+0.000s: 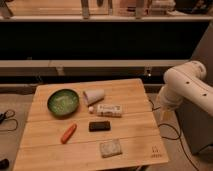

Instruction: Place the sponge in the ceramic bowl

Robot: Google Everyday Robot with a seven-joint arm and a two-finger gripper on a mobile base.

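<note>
We observe the table (131, 131) carrying the ceramic bowl (63, 102) at rear left, with the sponge (110, 148) lying flat near the front edge, well apart from the bowl. The white arm (185, 82) stands beyond the right edge. The gripper (163, 106) appears to hang at its lower end, and we cannot tell its grasp state.

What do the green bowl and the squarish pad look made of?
Round green bowl: likely glazed ceramic, dark rim, speckled inside. Squarish grey-beige pad: seemingly sponge, rough matte speckled surface. Claw in view; white arm right of the wooden table.
</note>
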